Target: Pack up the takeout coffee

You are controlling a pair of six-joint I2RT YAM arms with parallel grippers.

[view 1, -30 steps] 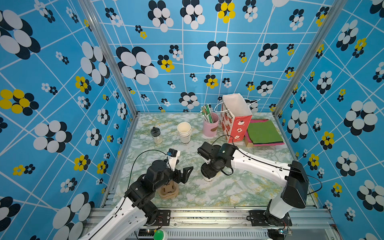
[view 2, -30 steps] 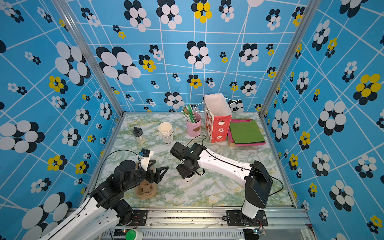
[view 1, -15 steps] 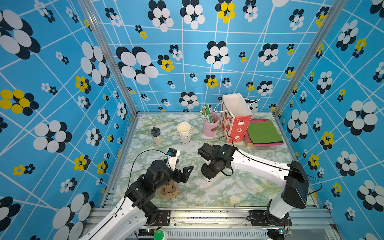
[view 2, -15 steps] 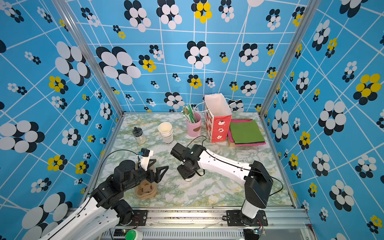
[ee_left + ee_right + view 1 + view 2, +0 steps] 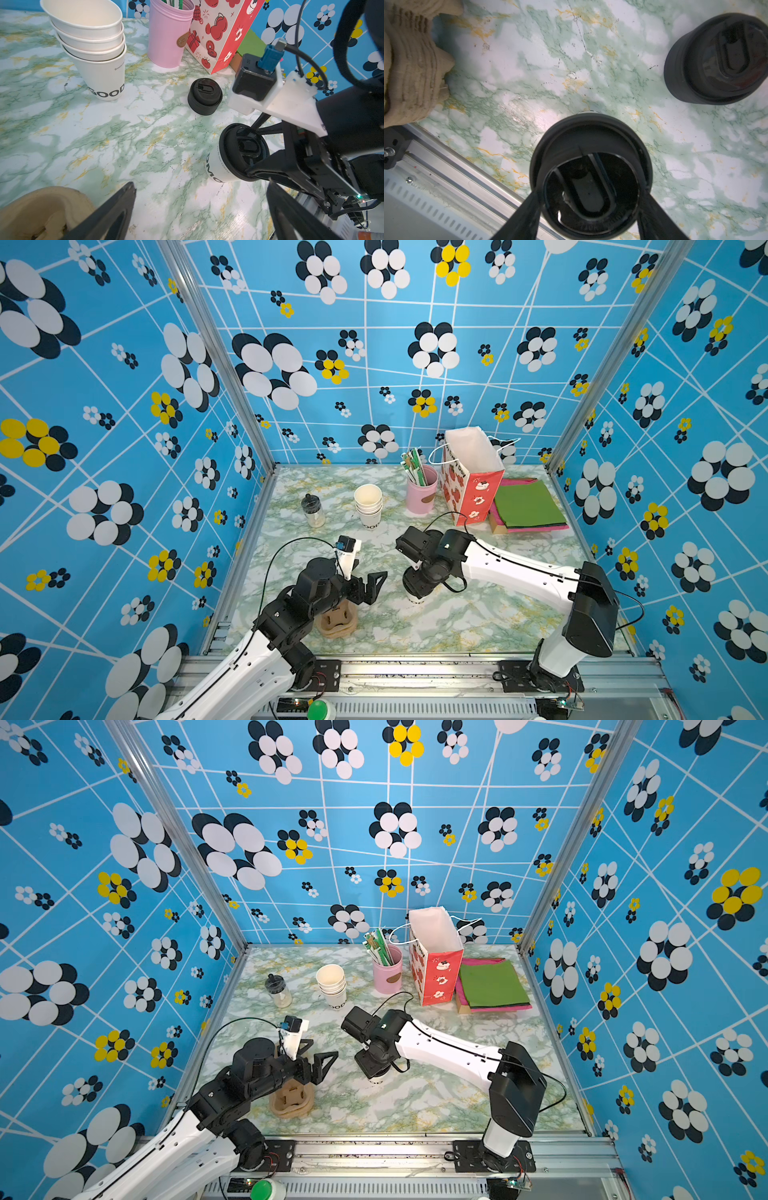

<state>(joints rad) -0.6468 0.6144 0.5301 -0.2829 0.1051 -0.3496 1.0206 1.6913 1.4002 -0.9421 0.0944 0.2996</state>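
Black plastic caps the takeout coffee [image 5: 220,168], which stands upright on the marbled bench [image 5: 478,614] toward the front, near the squat pile of spare lids [image 5: 204,96] and well apart from the red-and-white paper bag [image 5: 469,481] at the back. The right gripper [image 5: 589,207] sits over it from above, jaws set against opposite sides of the lid [image 5: 589,166]. In the right wrist view both fingers [image 5: 525,214] meet the rim, so it reads as clamped on the cup's top rather than merely straddling it. The cup's base looks to be on the bench, not lifted. The left gripper [image 5: 372,587] hangs empty with its jaws spread wide, just above the stack of brown pulp cup carriers [image 5: 336,620], which lies to the cup's left in both top views. My reading is that the step in hand is taking hold of the lidded cup, and packing itself is not yet begun. The next move calls for a straight, level lift, then a carry either to a carrier pocket or back past the pink tumbler [image 5: 422,493] to the bag's open mouth. A hold on the lid alone could pull it off the cup, so a gentle squeeze and a slow rise seem wise.
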